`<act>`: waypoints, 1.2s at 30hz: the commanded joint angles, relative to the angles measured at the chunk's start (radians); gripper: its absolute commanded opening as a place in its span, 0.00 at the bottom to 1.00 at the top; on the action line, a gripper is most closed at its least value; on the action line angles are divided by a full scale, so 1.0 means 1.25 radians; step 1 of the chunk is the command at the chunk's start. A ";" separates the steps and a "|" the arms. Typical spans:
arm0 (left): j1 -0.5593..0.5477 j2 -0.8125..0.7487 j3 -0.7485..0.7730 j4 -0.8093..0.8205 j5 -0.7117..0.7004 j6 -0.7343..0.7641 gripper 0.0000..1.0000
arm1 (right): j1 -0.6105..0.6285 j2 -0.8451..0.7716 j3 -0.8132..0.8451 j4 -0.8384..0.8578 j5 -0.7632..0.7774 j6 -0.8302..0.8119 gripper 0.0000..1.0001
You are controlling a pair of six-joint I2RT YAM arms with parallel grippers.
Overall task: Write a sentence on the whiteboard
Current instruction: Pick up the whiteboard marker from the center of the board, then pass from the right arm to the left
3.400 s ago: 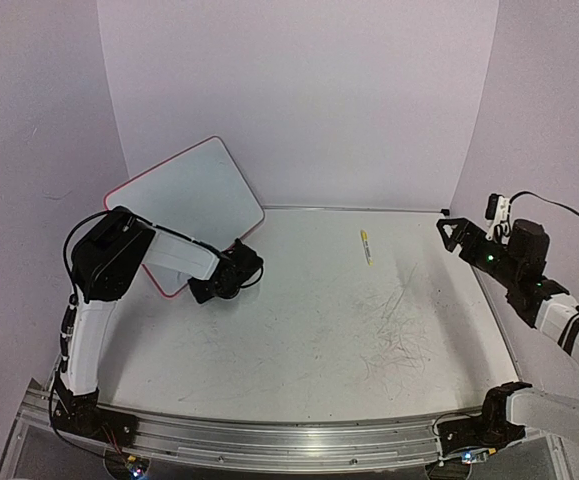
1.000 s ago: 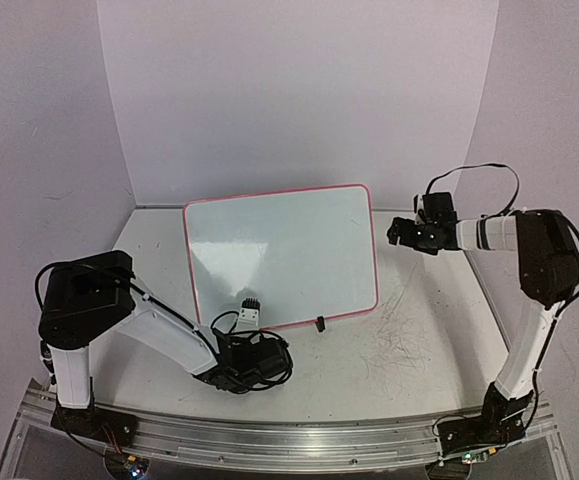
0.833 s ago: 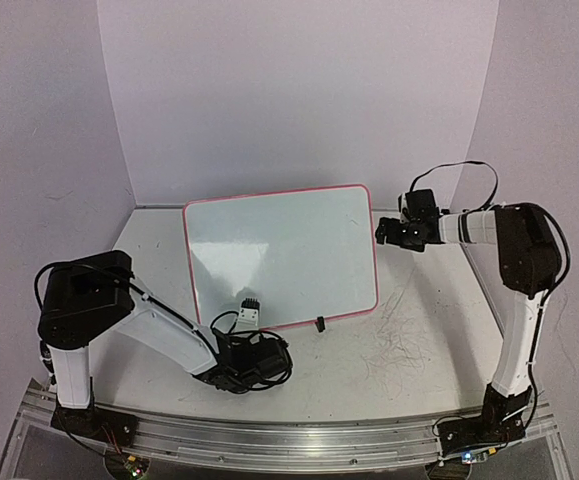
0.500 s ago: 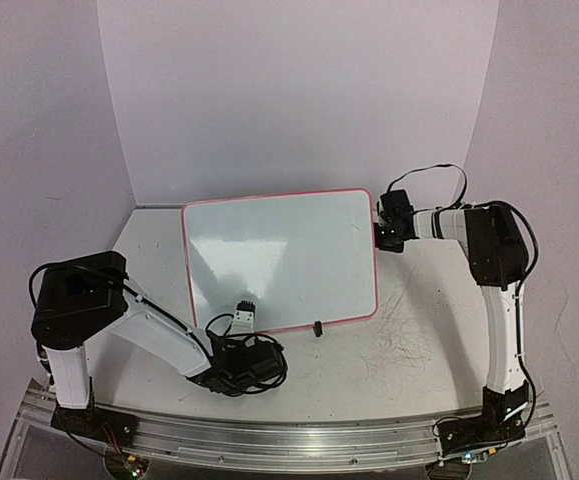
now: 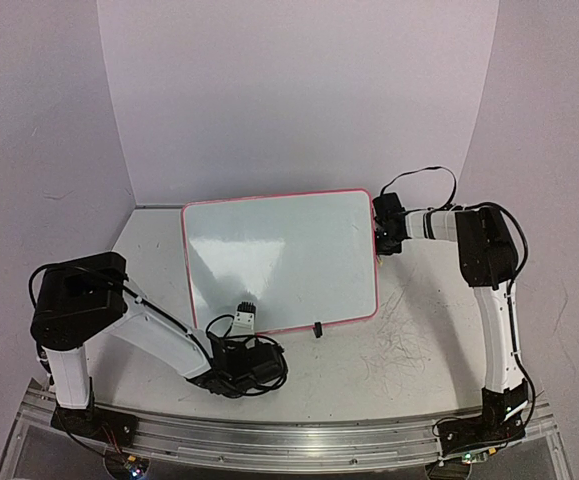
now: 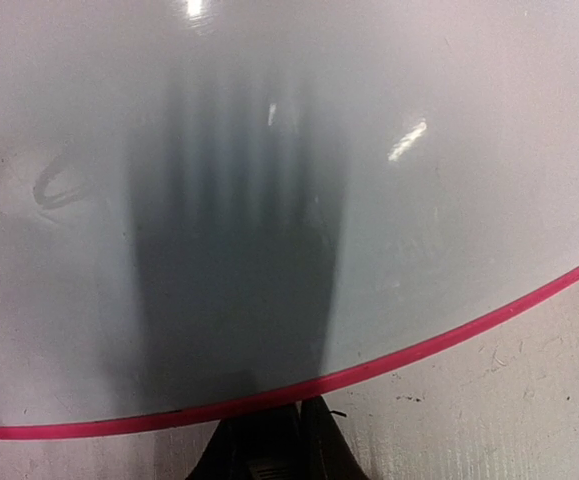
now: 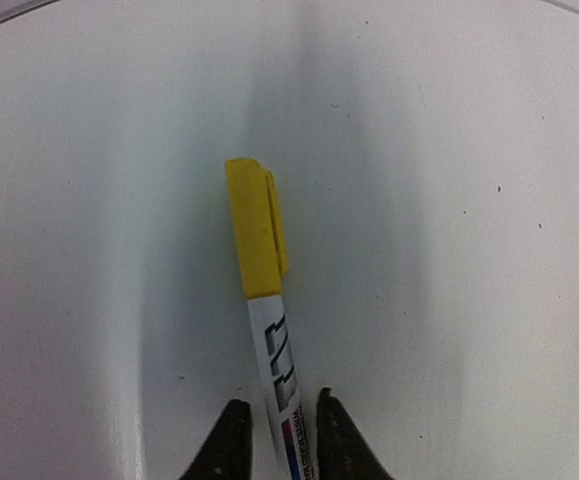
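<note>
From the overhead camera I see the whiteboard (image 5: 279, 255) lying flat on the table (image 5: 439, 330), left of centre, with its far edge close to the back wall and its pink border showing all round. A small black clip (image 5: 317, 328) sits on its near edge. My left gripper (image 5: 248, 312) reaches in low from the near side and meets that same near edge, just left of the clip. My right gripper (image 5: 381, 238) is stretched across to the board's right edge, near its far right corner. Grey scratch marks (image 5: 399, 340) cover the table right of the board. In the left wrist camera the board (image 6: 269, 150) fills nearly the whole picture, with the gripper's shadow across it. The pink border curves along the bottom, and the two dark fingers (image 6: 244, 452) are drawn together, clamped on that edge. In the right wrist camera a marker (image 7: 269, 330) with a yellow cap lies on a white surface, pointing away from me. I cannot tell whether that surface is the board or the table. The right gripper's (image 7: 279, 405) jaws sit open on either side of the marker's barrel.
</note>
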 commanded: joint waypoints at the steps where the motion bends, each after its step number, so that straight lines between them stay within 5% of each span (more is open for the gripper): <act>1: -0.035 0.000 0.012 -0.058 0.020 0.069 0.00 | 0.002 -0.005 0.007 -0.012 0.018 -0.004 0.04; 8: -0.036 0.032 0.075 -0.060 0.002 0.083 0.00 | -0.019 -0.135 -0.102 0.064 0.042 0.015 0.00; 20: -0.037 0.148 0.259 -0.131 -0.025 0.054 0.00 | -0.128 -0.601 -0.464 0.173 0.110 0.030 0.00; 36: -0.093 0.291 0.499 -0.264 -0.039 -0.052 0.00 | -0.120 -1.042 -0.606 0.097 0.023 0.011 0.00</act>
